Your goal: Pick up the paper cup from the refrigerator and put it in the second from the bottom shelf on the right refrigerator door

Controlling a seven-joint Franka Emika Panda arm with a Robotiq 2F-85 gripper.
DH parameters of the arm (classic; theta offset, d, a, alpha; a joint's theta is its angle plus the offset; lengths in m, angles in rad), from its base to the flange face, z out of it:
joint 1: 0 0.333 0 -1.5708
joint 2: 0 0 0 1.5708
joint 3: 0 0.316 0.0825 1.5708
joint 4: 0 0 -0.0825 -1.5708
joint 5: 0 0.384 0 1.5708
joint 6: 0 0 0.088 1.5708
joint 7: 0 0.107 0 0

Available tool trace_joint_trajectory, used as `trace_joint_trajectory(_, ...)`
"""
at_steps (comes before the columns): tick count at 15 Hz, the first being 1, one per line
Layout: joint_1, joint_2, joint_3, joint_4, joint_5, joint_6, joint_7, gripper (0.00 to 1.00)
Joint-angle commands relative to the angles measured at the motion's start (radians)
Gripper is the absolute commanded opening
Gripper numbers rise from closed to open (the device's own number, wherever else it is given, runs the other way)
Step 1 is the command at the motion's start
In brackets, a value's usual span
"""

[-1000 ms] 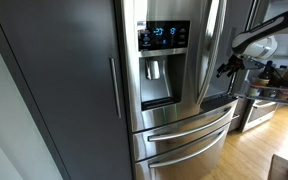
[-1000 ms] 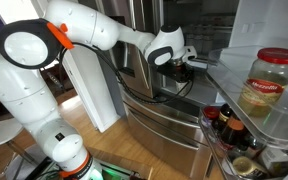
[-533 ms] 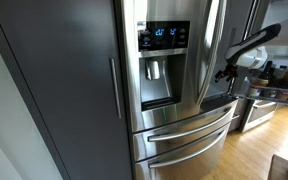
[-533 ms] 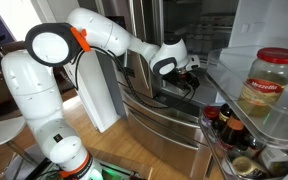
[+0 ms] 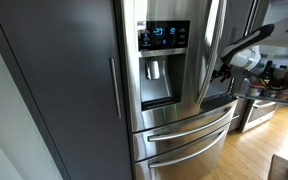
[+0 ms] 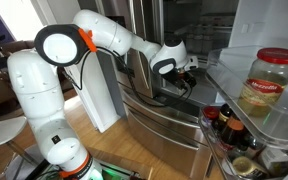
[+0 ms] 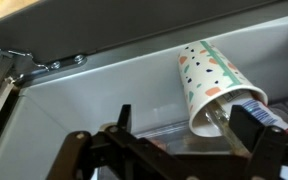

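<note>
The paper cup (image 7: 216,75) is pale with coloured specks and lies tilted inside the refrigerator (image 5: 174,110), its open rim turned toward the wrist camera. My gripper (image 7: 184,125) is open just in front of it. The right finger (image 7: 248,122) overlaps the cup's rim and the left finger (image 7: 124,116) stands well clear of it. Nothing is held. In both exterior views the gripper (image 5: 224,70) (image 6: 189,68) reaches into the fridge compartment, and the cup itself is hidden there. The right refrigerator door (image 6: 274,30) stands swung open.
The open door's shelves hold a big jar with a red lid (image 6: 266,85) and dark bottles (image 6: 229,130) lower down. Two drawers with bar handles (image 6: 164,115) sit below the arm. A dark grey cabinet (image 5: 54,90) stands beside the fridge.
The arm has stretched further into the fridge compartment over the last second, with the elbow swinging forward. The jaws have stayed open.
</note>
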Motion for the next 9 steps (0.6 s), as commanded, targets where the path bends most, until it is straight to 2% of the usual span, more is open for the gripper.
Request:
trace_joint_trajectory(1, -0.033, 0.046, 0.033, 0.028, 0.038, 0.018, -0.012, 1.0)
trace_joint_trajectory(8, -0.053, 0.095, 0.087, 0.053, 0.084, 0.068, -0.006, 1.0)
trace_joint_trajectory(9, -0.039, 0.106, 0.076, 0.058, 0.097, 0.075, -0.013, 1.0)
